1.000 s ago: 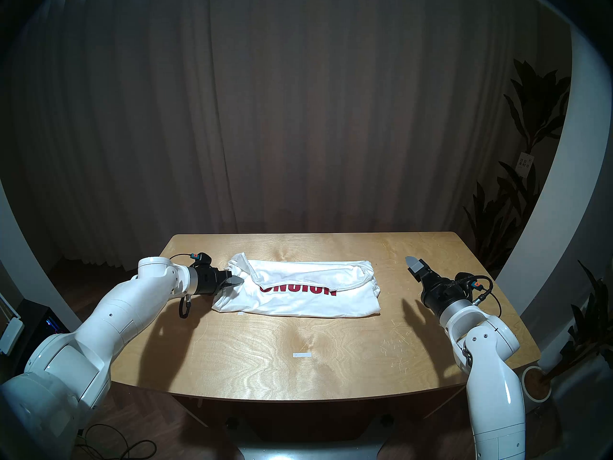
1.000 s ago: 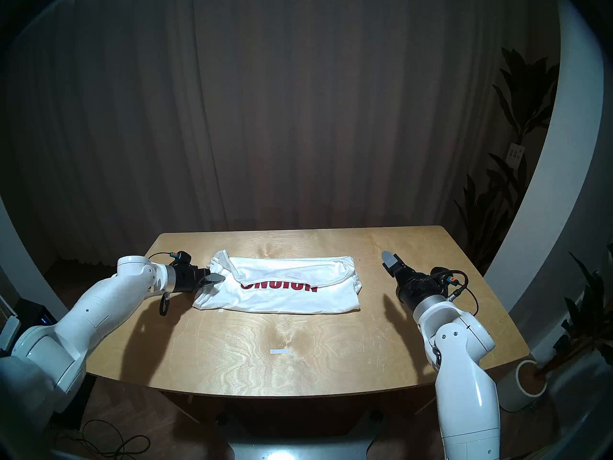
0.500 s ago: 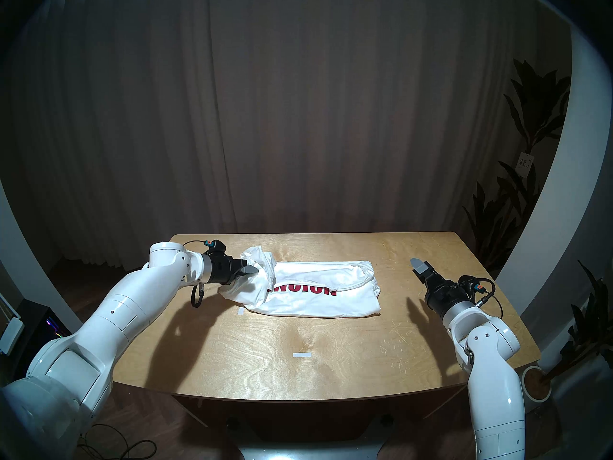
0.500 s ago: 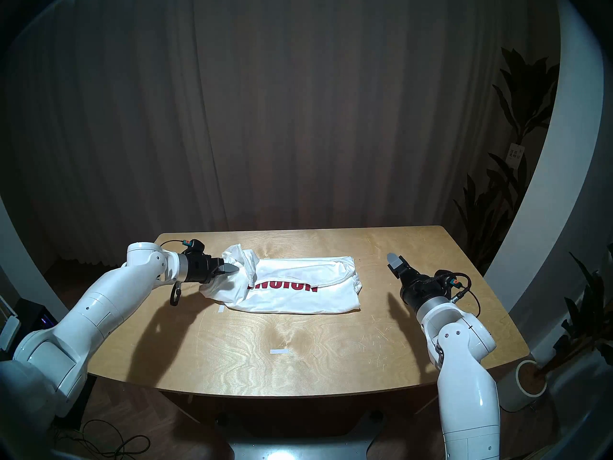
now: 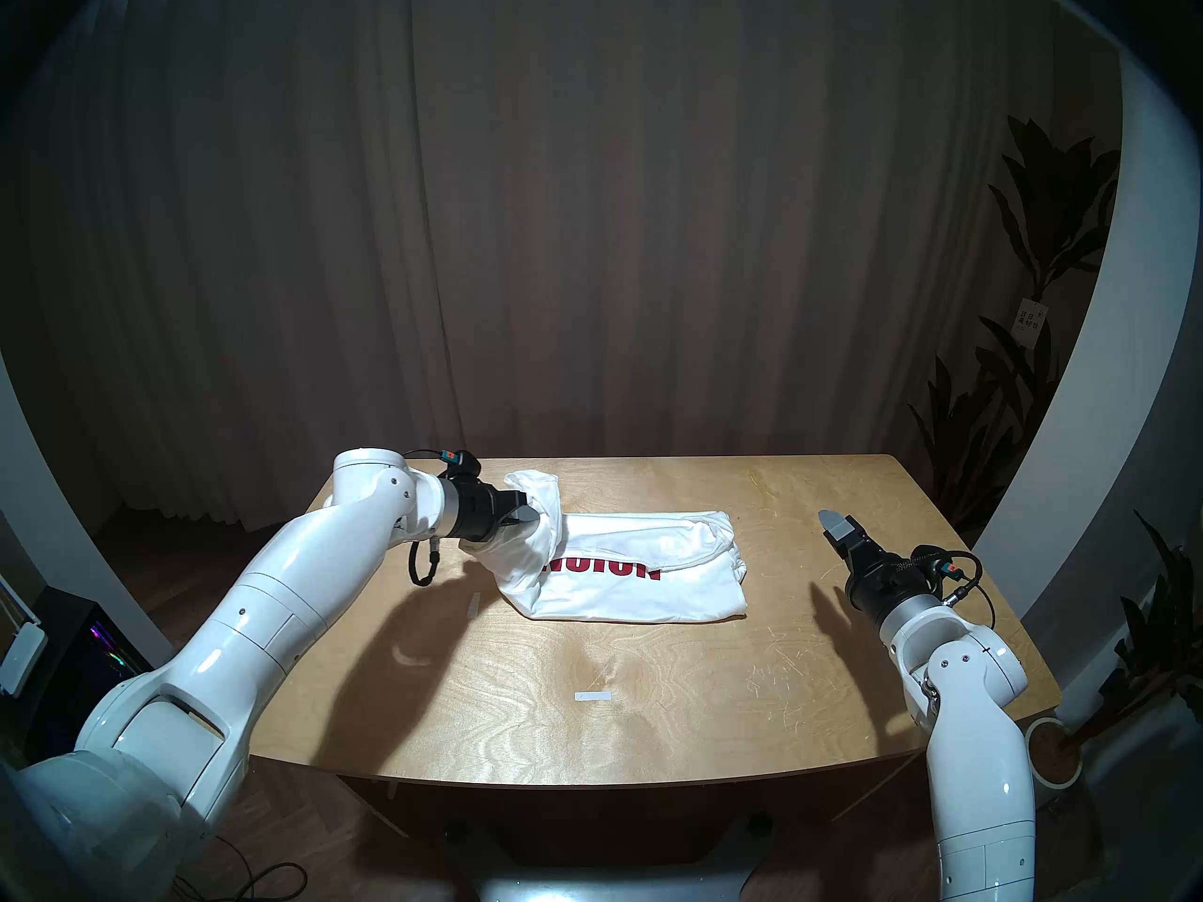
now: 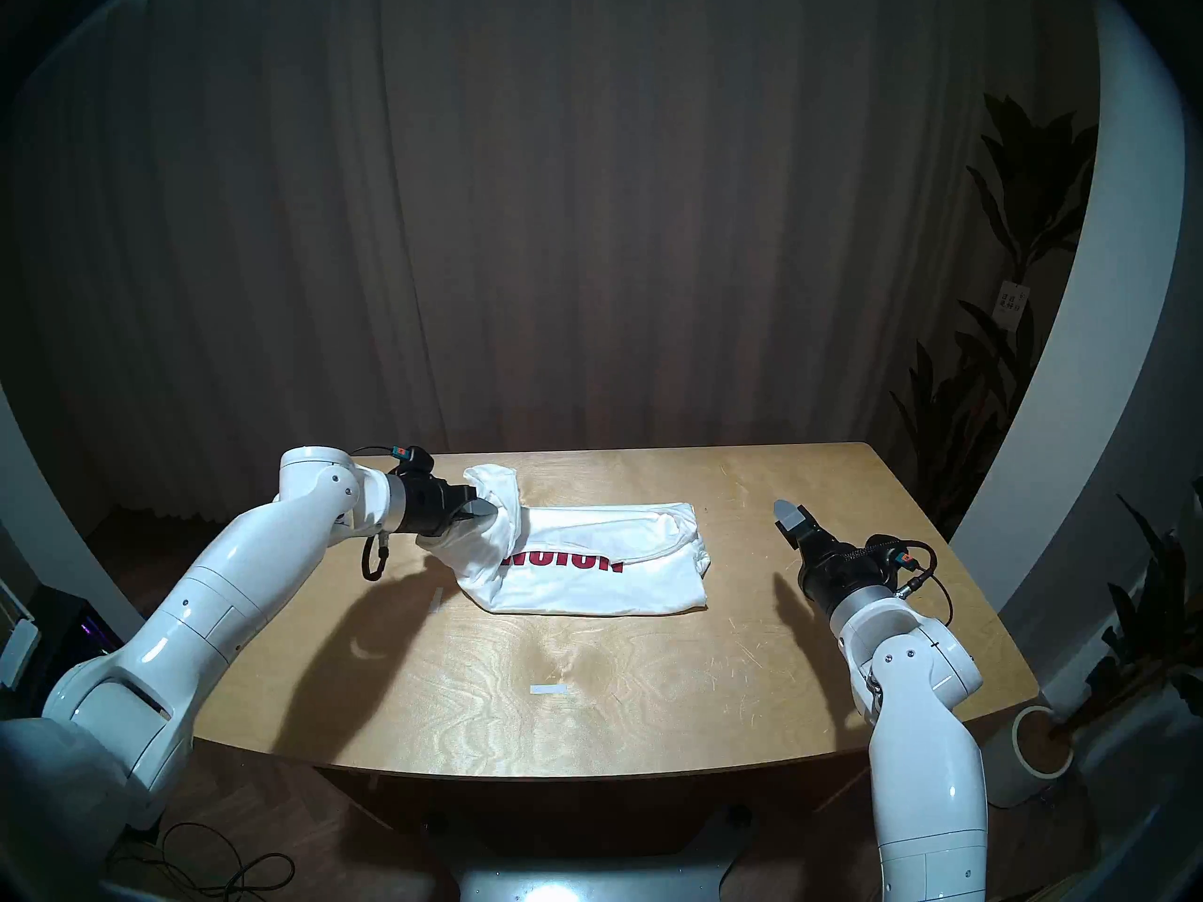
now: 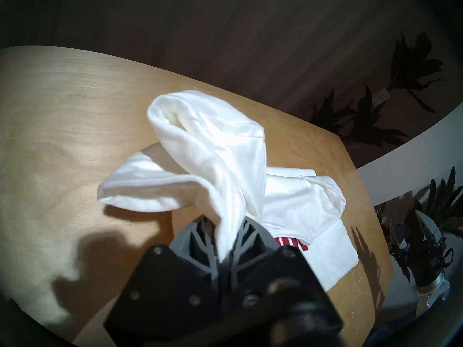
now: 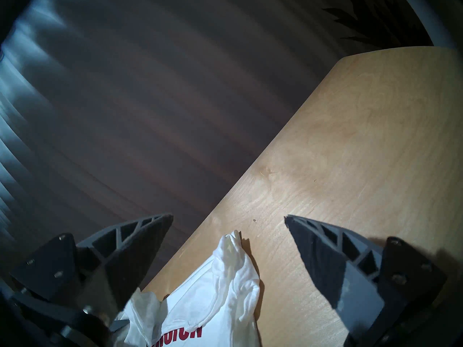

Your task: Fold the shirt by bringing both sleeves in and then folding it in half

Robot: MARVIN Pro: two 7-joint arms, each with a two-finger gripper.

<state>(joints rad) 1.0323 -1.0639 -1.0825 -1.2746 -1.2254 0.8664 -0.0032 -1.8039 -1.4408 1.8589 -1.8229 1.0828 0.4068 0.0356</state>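
Shirt (image 5: 625,575) lengthwise left to right

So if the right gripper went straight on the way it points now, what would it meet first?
Probably nothing: the open right gripper points past the shirt toward the table's far edge and curtain. Depth is unclear.

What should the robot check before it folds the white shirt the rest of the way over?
1. Left gripper shut on the shirt: ok, cloth is pinched between its fingers in the left wrist view.
2. Held end lifted off the table: ok.
3. Right gripper open and clear of the shirt: ok.
4. Far end of the shirt lying flat to fold onto: ok, slightly wrinkled.
5. Both sleeves tucked in: cannot tell, folds hide them.
6. Every layer of the end caught in the grip: cannot tell.
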